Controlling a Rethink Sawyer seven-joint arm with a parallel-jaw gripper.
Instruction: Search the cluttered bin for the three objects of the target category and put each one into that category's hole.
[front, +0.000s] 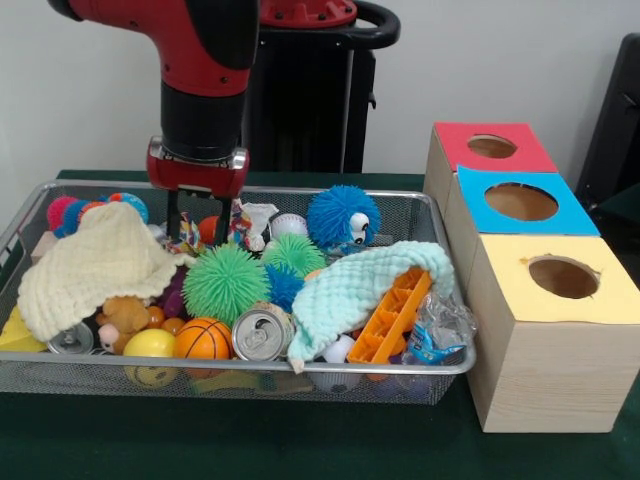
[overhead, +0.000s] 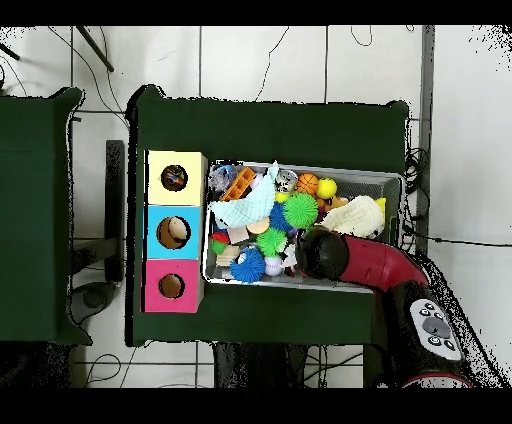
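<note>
Front view, L to R. Wire bin (front: 20, 225) packed: pale-yellow knitted cloth (front: 95, 265) draped over L end, drink can (front: 262, 333) and small basketball (front: 202, 338) at near wall, green spiky ball (front: 223, 283) mid, blue fuzzy ball w/ eyes (front: 342, 217) at far side, mint cloth (front: 365, 285) under orange plastic piece (front: 392, 315) at R end.

Gripper (front: 197, 222) lowered into far-left part of bin, fingers parted, tips down among clutter. Nothing seen clamped between them, though tips partly buried. Multicoloured speckled textile (front: 240, 222) just beside R finger, another scrap (front: 186, 237) by L finger; whether touching either, cannot tell.

Yellow-topped box (front: 545, 330) outside bin at R, nearest camera; hole (front: 563, 277) round, open, unobstructed. Blue-topped box (front: 520, 205) and red-topped box (front: 490, 148) behind it.

Risks, as judged: closing here likely to catch a neighbouring ball or cloth edge along w/ target, since items crowd both fingers. Floppy fabric may slip from a shallow pinch or drag other pieces out on lift. Long carry across bin to far-R box gives time for a drop.

Target appearance: small, crumpled, soft, red-yellow-blue-white speckle, mostly hidden under clutter; full shape not readable. Other targets not made out
</note>
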